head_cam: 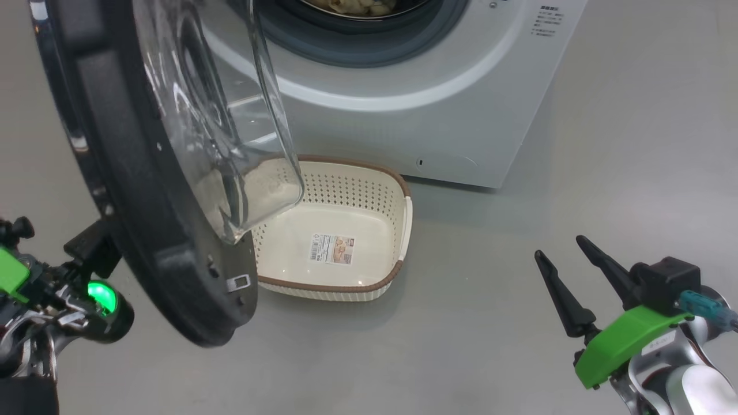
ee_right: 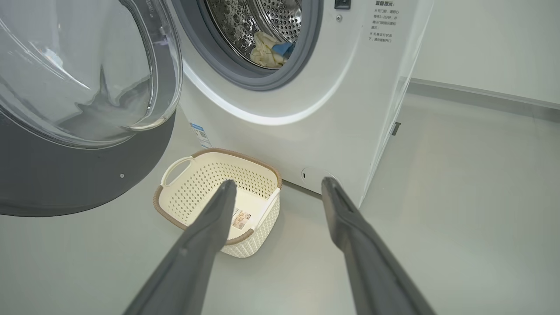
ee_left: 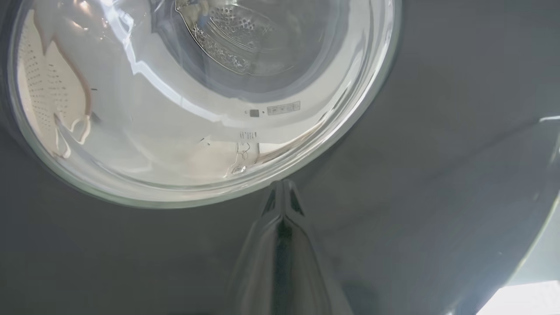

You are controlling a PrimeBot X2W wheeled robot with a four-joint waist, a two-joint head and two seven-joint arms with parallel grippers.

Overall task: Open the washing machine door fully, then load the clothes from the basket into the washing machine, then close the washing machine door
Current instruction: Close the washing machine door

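You had the washing machine door [head_cam: 144, 242] standing part-way open at the near left. Its glass bowl overhung the left end of the basket [head_cam: 346, 190], which sat on the floor [head_cam: 490, 334] just in front of the washing machine [head_cam: 438, 115]. The clothes [ee_right: 267, 49] lay inside the drum at the far side. Your left jaws were together, pointing at the door's black outer face just below the glass, while your right jaws stood apart above the floor to the near right of the basket.
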